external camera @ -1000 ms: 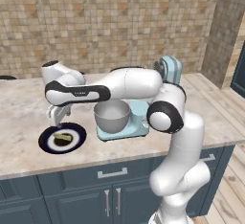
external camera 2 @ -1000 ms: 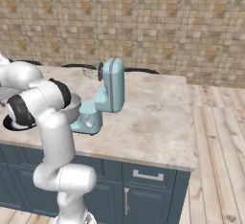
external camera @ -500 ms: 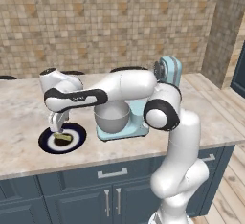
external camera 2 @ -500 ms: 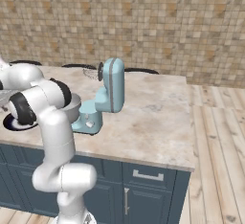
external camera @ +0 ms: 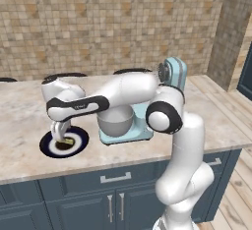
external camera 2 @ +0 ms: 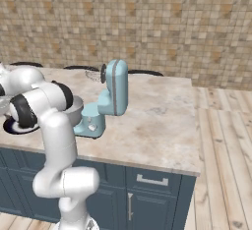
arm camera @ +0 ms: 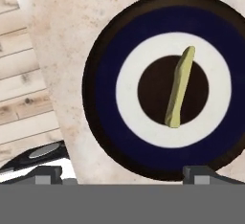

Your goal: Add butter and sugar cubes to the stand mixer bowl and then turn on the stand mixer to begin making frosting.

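The white arm reaches out left across the marbled beige worktop (external camera: 24, 121), and the two-finger gripper (external camera: 60, 136) hangs right over the flat dark blue plate with a white ring (external camera: 49, 148). From the hand camera, the small pale yellow-green butter block (arm camera: 180, 87) lies across the plate's dark centre, ahead of the fingertips (arm camera: 197, 171), which sit spread wide apart near the plate's rim, nothing between them: the gripper is open and not touching the butter. Just to the right of the plate stands the light blue stand mixer (external camera: 170, 84) with the round grey brushed-metal bowl (external camera: 115, 122) on its base.
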Motion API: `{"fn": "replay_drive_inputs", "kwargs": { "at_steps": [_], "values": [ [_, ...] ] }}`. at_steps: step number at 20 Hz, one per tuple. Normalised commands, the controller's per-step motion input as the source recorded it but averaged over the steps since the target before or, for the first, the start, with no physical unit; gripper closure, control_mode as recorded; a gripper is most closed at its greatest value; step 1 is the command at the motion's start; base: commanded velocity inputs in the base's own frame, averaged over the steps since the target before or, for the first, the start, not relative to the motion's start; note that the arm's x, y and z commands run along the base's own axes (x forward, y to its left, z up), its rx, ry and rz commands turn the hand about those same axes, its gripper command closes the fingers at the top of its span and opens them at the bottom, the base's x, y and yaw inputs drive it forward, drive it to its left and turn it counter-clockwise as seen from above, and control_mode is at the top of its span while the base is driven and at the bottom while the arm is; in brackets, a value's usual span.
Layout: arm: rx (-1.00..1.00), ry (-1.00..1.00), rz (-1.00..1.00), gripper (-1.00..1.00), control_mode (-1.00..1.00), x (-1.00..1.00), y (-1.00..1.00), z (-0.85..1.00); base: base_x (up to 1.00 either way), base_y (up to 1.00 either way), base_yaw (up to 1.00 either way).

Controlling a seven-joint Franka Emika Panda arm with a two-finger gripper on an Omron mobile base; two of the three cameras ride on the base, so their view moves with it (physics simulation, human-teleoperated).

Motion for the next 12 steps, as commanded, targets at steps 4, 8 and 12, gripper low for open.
{"fn": "replay_drive_inputs", "kwargs": {
  "at_steps": [4,8,12],
  "values": [
    [0.0,-0.02,0.0,-1.0,-1.0,0.1,0.0,-0.25,0.0,0.0,0.0],
    [0.0,-0.02,0.0,-1.0,-1.0,0.17,0.0,-0.16,0.0,0.0,0.0],
    [0.0,-0.03,0.0,-1.0,-1.0,0.16,0.0,-0.13,0.0,0.0,0.0]
  ]
}}
